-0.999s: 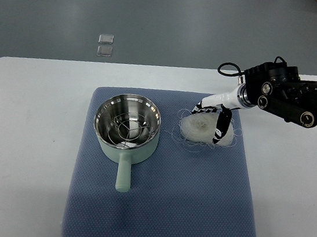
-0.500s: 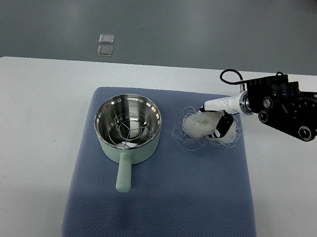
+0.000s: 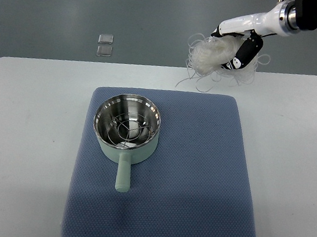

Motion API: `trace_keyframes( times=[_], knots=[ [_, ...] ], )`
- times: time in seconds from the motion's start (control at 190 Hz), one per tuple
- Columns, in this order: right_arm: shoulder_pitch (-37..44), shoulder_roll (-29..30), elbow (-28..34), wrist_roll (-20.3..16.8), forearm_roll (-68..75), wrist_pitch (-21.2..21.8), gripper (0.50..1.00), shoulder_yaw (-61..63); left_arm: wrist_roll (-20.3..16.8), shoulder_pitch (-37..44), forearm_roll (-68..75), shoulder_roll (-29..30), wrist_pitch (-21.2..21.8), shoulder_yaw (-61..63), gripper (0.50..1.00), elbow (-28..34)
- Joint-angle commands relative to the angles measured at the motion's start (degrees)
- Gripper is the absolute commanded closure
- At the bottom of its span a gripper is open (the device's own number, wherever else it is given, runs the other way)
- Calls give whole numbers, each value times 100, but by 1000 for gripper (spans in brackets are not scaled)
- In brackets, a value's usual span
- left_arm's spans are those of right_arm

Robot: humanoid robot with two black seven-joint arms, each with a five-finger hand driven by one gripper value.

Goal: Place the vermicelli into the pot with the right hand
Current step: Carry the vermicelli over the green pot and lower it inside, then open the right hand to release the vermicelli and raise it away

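The right hand has risen from the blue mat toward the upper right of the view, carrying the vermicelli with it. The bundle, earlier resting on the mat beside the pot, now hangs clear above the surface's far edge, loose strands trailing downward.

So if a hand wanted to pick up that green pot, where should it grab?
Probably by the handle. It sticks straight out from the pot toward the near edge of the blue mat, with bare mat on both sides, so fingers could come down from above and close across it.
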Motion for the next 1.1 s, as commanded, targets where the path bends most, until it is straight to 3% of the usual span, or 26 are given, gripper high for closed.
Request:
trace_keyframes(
  times=[0.0, 0.131, 0.331, 0.642, 0.82, 1.094],
  knots=[
    [381, -150, 243, 0, 239, 112, 1000, -8, 0, 1, 0, 0, 0, 5, 500, -10],
    [416, 26, 296, 0, 423, -29, 1000, 1, 0, -8, 8, 0, 0, 5, 500, -10],
    [319, 1037, 137, 0, 933, -723, 1000, -16, 0, -8, 8, 0, 0, 5, 500, -10],
    [-638, 2838, -1172, 8, 845, -855, 1000, -60, 0, 1, 0, 0, 0, -4, 500, 43],
    [-1166, 3304, -1585, 8, 775, -908, 1000, -25, 0, 1, 0, 0, 0, -4, 500, 43],
    [-1614, 3542, -1963, 8, 731, -1013, 1000, 27, 0, 1, 0, 0, 0, -4, 500, 43]
  ],
)
